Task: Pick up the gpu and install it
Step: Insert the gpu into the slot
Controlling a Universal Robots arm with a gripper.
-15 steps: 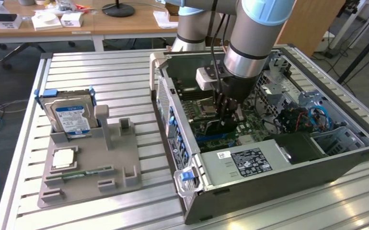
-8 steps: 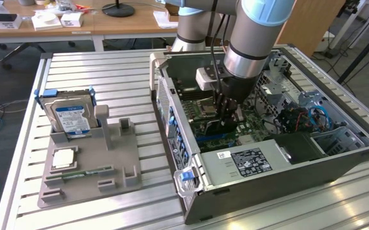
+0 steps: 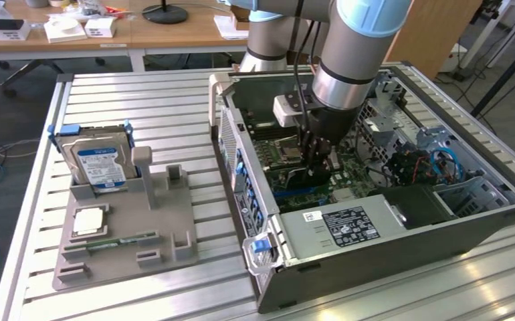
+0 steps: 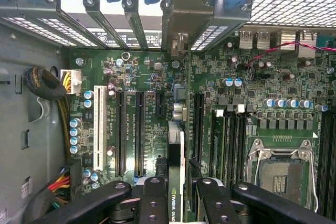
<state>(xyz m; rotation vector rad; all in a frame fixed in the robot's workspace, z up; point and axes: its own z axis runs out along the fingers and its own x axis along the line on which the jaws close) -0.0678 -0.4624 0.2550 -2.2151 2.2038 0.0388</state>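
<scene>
Down inside the open computer case (image 3: 239, 144), your gripper (image 4: 178, 203) is clamped on the gpu's (image 4: 176, 161) top edge, the card standing on edge over the motherboard (image 4: 247, 114) slots. Judge it light, stiff and fragile: you should grip the bare board edge, never components. Its long axis runs along the expansion slots, silver bracket (image 4: 186, 11) pointing at the case's rear slot covers.

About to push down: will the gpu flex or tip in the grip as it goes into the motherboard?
The gpu is a thin card held edge-on in the gripper, so it likely stays stiff downward but could tip sideways. Its metal bracket sits at the case's rear slots, probably steadying that end. Exposed components suggest fragility.
</scene>
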